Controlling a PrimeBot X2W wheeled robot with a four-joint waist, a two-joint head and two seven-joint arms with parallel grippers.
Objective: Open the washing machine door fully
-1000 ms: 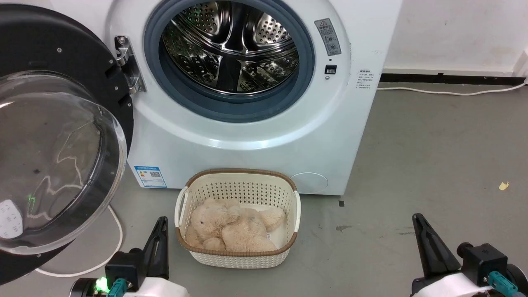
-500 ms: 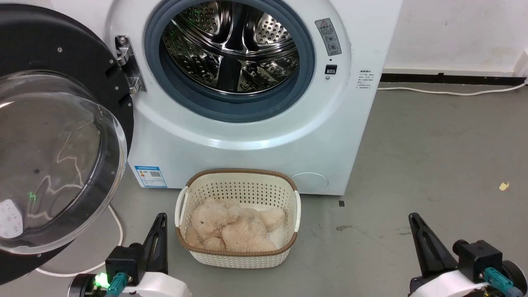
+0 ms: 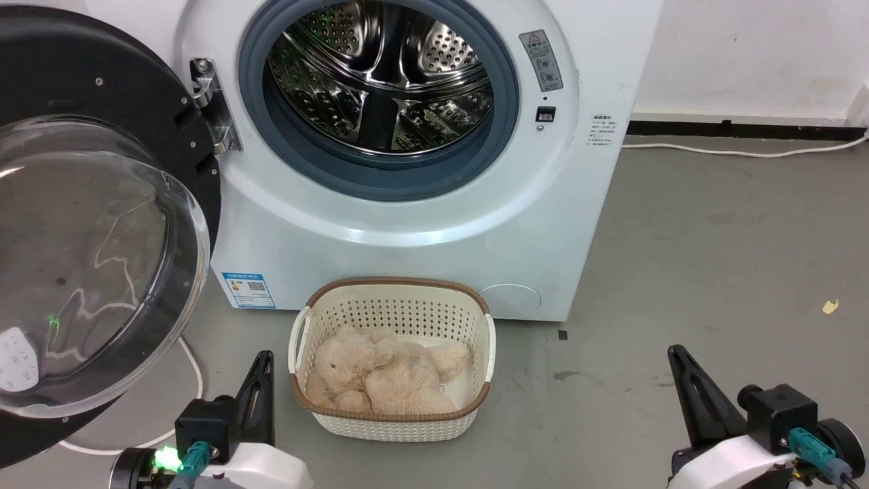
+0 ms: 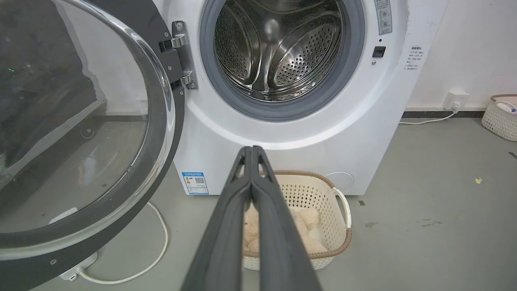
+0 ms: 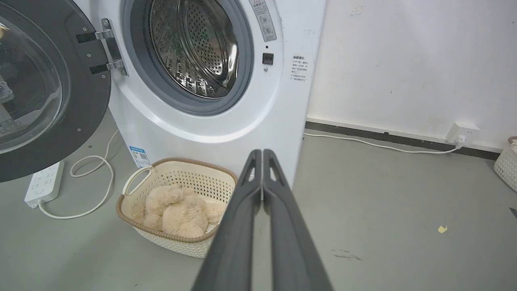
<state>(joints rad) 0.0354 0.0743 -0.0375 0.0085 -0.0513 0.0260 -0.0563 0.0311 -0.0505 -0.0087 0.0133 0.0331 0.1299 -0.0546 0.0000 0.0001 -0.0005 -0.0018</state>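
- The washing machine [image 3: 421, 231] stands on the floor [image 3: 713, 258], backed up against the wall [image 3: 747, 54].
- The washing machine door [image 3: 102, 272] is swung out to the machine's left, hanging off the hinge [image 3: 212, 109] at the left edge of the opening. The drum [image 3: 380, 75] sits behind that opening.
- A basket [image 3: 394, 284] sits on the floor right in front of the machine, below the opening, with a plush toy [image 3: 380, 377] lying in it.
- The left hand [image 3: 265, 360] is just left of the basket. The right hand [image 3: 673, 353] is well off to its right.
- A power strip [image 5: 43, 182] lies on the floor under the door, and its cable [image 3: 201, 388] loops between door and basket.
- A wall socket [image 5: 462, 131] is right of the machine, with a second basket [image 5: 507, 165] further right.
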